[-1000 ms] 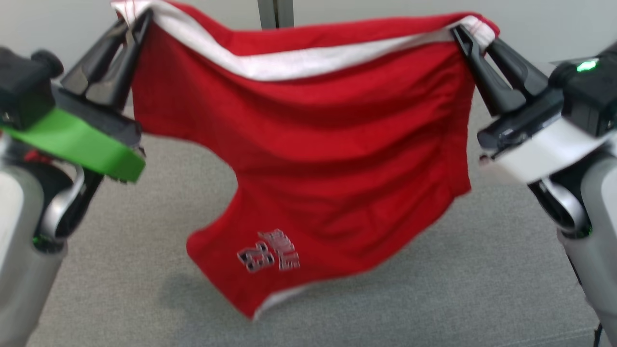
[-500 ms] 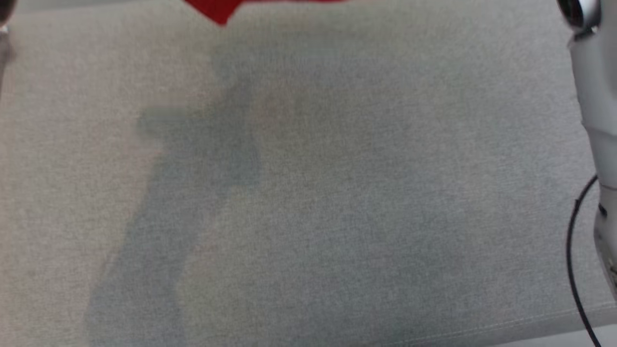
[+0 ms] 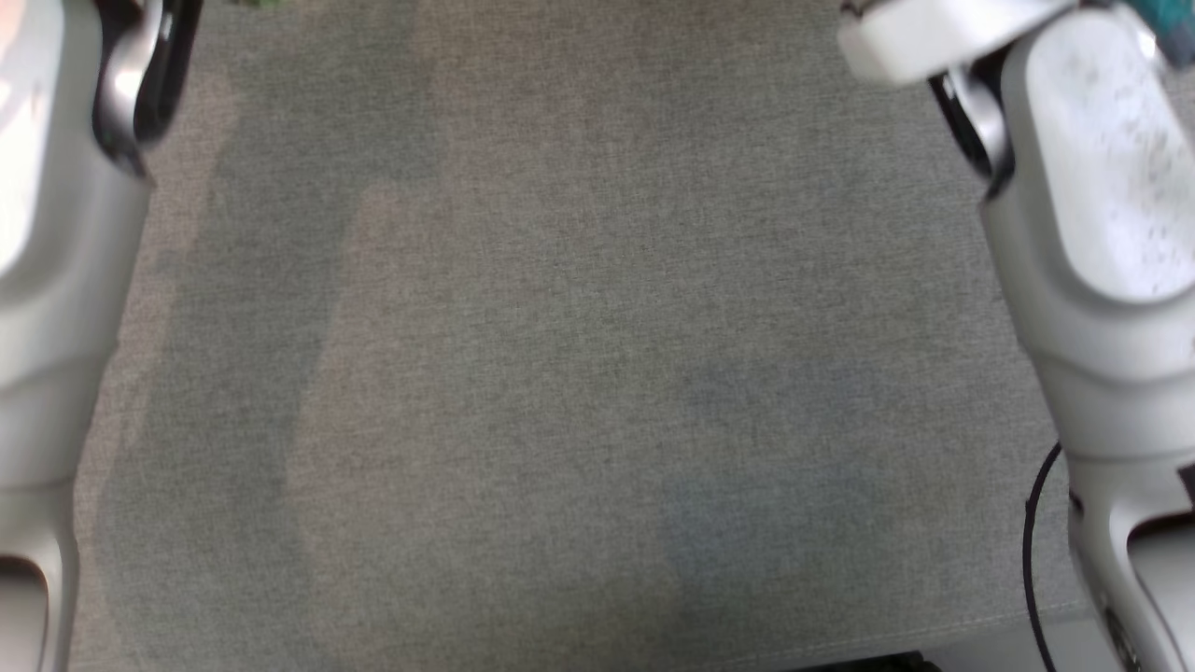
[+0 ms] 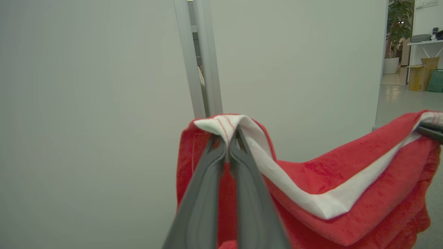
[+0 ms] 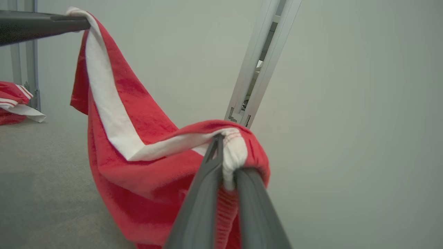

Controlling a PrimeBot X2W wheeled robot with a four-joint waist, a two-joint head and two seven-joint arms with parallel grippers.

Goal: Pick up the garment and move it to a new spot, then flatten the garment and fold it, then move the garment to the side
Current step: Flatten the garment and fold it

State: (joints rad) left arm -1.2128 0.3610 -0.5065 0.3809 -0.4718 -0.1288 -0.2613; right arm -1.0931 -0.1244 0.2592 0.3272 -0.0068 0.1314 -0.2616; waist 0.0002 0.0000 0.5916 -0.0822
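Observation:
The garment (image 4: pixel 346 180) is a pair of red shorts with a white waistband, hanging in the air stretched between both grippers. In the left wrist view my left gripper (image 4: pixel 229 140) is shut on one end of the waistband, and the other gripper's dark fingertips (image 4: pixel 429 131) pinch the far end at the right edge. In the right wrist view my right gripper (image 5: pixel 226 155) is shut on a bunched corner of the waistband. From there the garment (image 5: pixel 138 180) sags down towards the grey surface and rises to the left gripper's fingers (image 5: pixel 45 24) at the top left.
A grey fabric surface (image 3: pixel 597 373) lies below, its front edge (image 3: pixel 840 644) near the bottom. My pale forearms (image 3: pixel 56 233) (image 3: pixel 1102 233) flank it, with a black cable (image 3: pixel 1032 523) at the right. Behind stand pale wall panels with a metal post (image 4: pixel 204 58). Another red and white cloth (image 5: pixel 14 103) lies at the back.
The head camera has tilted down, so the held garment and both grippers have slid out of the top of that view. Now it shows forearms and the grey surface.

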